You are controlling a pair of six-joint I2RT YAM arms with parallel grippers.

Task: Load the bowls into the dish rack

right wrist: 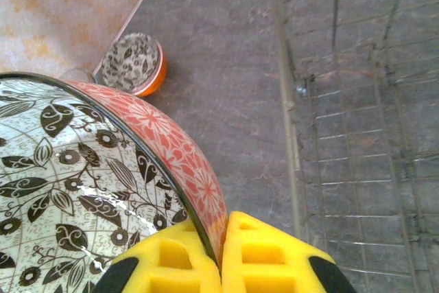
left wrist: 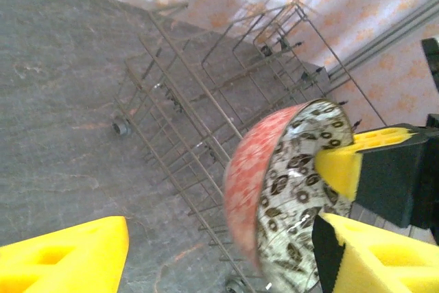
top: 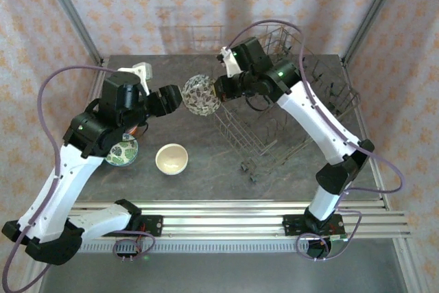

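1. The right gripper (right wrist: 223, 232) has its yellow foam jaws pinched tight on the rim of a round ceramic bowl (right wrist: 68, 183), which has a black-and-white leaf pattern inside and a red flower print outside; one pad lies on the inside of the rim, the other on the outside
2. In the top view this bowl hangs clear of the dark grey stone-look surface (top: 206, 184), tipped up on edge, just left of the large silver-grey wire dish rack (top: 255, 135) and outside it
3. The left gripper (top: 177, 98) faces the bowl from the opposite side with its jaws spread wide; in the left wrist view the bowl sits between its two yellow fingers (left wrist: 62, 255), close to the right-hand one, and I cannot tell whether either touches it
4. The dish rack takes up the right half of the surface
5. A plain cream bowl (top: 171, 158) stands upright on the surface near the front, well apart from the rack
6. Just left of it, a green-leaf-patterned bowl rests on the surface, partly under the left arm
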